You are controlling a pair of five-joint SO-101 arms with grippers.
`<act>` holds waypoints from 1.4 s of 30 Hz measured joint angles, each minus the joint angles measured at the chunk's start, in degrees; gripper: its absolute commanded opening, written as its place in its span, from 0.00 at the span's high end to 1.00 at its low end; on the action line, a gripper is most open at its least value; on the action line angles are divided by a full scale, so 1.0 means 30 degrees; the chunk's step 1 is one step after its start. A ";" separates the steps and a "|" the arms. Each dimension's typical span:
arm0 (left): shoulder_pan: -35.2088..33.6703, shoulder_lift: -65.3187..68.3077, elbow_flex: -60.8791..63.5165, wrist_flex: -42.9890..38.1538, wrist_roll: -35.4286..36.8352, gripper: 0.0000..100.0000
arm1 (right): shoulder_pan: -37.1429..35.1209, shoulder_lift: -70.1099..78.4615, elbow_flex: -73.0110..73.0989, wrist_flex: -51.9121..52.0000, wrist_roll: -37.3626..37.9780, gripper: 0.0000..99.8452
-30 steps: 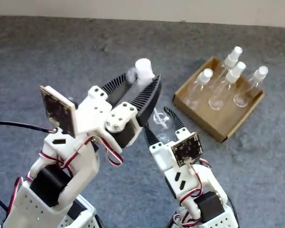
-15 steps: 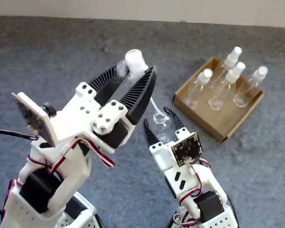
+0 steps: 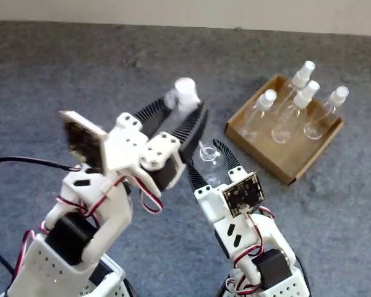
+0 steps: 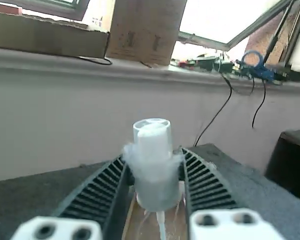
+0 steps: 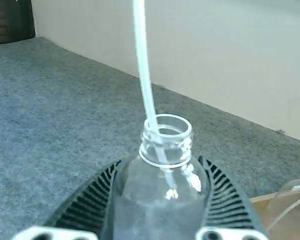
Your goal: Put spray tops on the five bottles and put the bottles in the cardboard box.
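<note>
The body of the bottle (image 5: 162,200) is cut off by the right wrist view's edge. The upper end of the tube (image 5: 142,65) is cut off likewise.

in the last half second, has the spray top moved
Yes: the spray top came down and right, closer to the cardboard box, which stayed put.

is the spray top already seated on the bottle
No, the neck of the bottle is open, with just the tube of the spray top reaching into it.

A white spray top (image 3: 185,91) hangs upright above the uncapped clear bottle (image 3: 209,163), its tube (image 5: 142,60) dipped into the open neck, while four capped bottles (image 3: 290,112) stand side by side in the cardboard box (image 3: 285,167).
</note>
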 measured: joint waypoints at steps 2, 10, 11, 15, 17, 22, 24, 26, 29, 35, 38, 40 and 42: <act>0.0381 0.0000 0.0615 0.0000 0.0000 0.99 | 0.0000 0.0000 0.0000 0.0000 0.0000 0.88; 0.1026 0.0000 0.3868 0.0000 0.0000 0.99 | -0.0029 0.0000 0.0000 0.0000 0.0000 0.88; 0.1026 0.0000 0.4161 0.0000 0.0029 0.99 | -0.0029 0.0000 0.0029 0.0000 0.0029 0.88; 0.1055 0.0000 0.4571 0.0000 0.0000 0.98 | -0.0029 0.0000 0.0703 0.0000 0.0029 0.88; 0.1026 0.0000 0.4571 0.0000 0.0000 0.97 | -0.0029 0.0000 0.0703 0.0000 0.0029 0.88; 0.0996 0.0000 0.4571 0.0000 0.0000 0.78 | -0.0029 0.0000 0.0703 0.0000 0.0029 0.88; 0.0996 0.0000 0.4571 0.0000 0.0000 0.74 | -0.0029 0.0000 0.0703 0.0000 0.0029 0.88; 0.0996 0.0000 0.4571 0.0000 0.0000 0.72 | -0.0029 0.0000 0.0703 0.0000 0.0000 0.88; 0.0996 0.0000 0.4571 0.0000 0.0000 0.71 | -0.0029 0.0000 0.0703 0.0000 0.0000 0.88; 0.0996 0.0000 0.4571 0.0000 0.0000 0.71 | -0.0029 0.0000 0.0703 0.0000 0.0000 0.88; 0.0996 0.0000 0.4571 0.0000 0.0000 0.71 | -0.0029 0.0000 0.0703 0.0000 0.0000 0.88; 0.0996 0.0000 0.4571 0.0000 0.0000 0.71 | -0.0029 0.0000 0.0703 0.0000 0.0000 0.88; 0.0996 0.0000 0.4571 0.0000 0.0000 0.71 | -0.0029 0.0000 0.0703 0.0000 0.0000 0.88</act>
